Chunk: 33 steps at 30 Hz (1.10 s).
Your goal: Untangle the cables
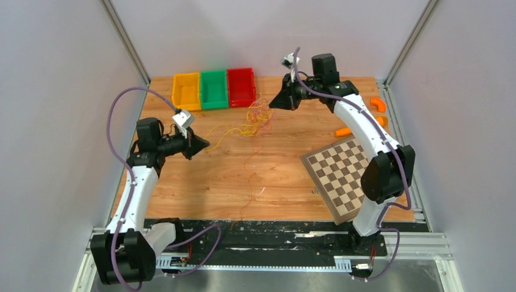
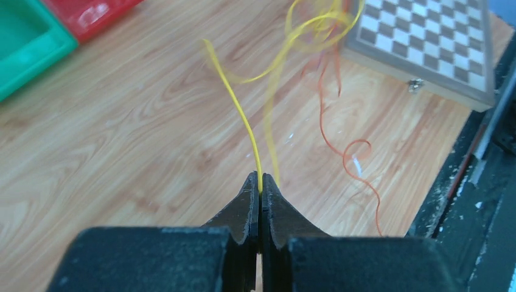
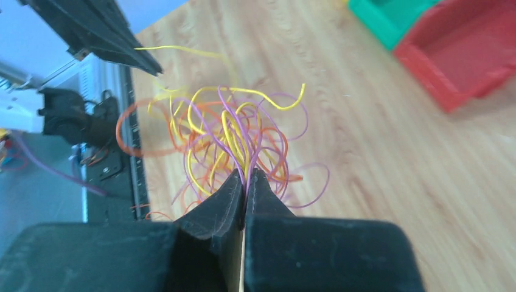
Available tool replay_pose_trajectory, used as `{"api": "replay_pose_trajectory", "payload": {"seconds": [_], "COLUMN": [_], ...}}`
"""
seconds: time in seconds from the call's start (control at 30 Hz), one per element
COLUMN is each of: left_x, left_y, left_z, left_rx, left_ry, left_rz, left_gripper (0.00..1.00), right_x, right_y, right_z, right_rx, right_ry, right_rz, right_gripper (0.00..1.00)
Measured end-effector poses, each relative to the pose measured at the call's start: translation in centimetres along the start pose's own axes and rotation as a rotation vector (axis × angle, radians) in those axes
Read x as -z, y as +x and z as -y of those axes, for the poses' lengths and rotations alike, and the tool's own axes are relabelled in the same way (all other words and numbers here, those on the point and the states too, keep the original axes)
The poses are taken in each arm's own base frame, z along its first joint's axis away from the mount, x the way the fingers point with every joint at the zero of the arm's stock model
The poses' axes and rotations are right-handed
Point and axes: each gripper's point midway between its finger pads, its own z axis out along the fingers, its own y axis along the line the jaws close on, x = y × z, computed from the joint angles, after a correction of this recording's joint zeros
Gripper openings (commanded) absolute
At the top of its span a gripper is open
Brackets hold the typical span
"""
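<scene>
Evidently a two-handed pull-apart rather than a lift. At the left gripper (image 2: 260, 182), clamped tight on one yellow strand (image 2: 241, 115), pinched right at the tips, presumably to draw that strand alone and leave its neighbours behind. At the right gripper (image 3: 244, 176), closed as well, biting into the knot of cables (image 3: 234, 134), with yellow, orange and purple loops fanning out from the tips; likely held there as an anchor so the clump cannot follow the pull. From overhead, the knot sitting just beside the right gripper and in front of the red bin (image 1: 241, 86), the two arms set well apart across the table (image 1: 182, 194) to stretch the yellow strand between them. The knot hangs well above the wood. Lying loose on the wood, an orange strand (image 2: 358, 142), curling toward the near edge beside the chessboard (image 2: 426, 42), gripped by neither arm and probably left for a later pass. Plenty of crossings left in the clump, so early in the job by the look of it.
</scene>
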Motion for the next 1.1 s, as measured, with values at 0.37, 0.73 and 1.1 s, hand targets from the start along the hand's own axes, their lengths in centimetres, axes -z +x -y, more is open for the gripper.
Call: {"api": "replay_pose_trajectory", "payload": {"seconds": [0.37,0.73,1.1], "left_x": [7.6,10.9,5.7], "left_y": [8.2,14.3,4.3], "left_z": [-6.0,-7.7,-5.4], "left_rx": [0.116,0.213,0.003], "left_ry": [-0.258,-0.288,-0.136], "left_rz": [-0.182,-0.314,-0.176], "left_gripper": [0.0,0.0,1.0], "right_x": [10.6,14.1,4.6], "right_y": [-3.8,-5.4,-4.5], "right_z": [8.3,9.8,1.6], "right_rx": [-0.034,-0.083,-0.079], "right_ry": [0.321,0.371,0.091], "right_rz": [0.145,0.232,0.141], "right_gripper": [0.0,0.0,0.0]}}
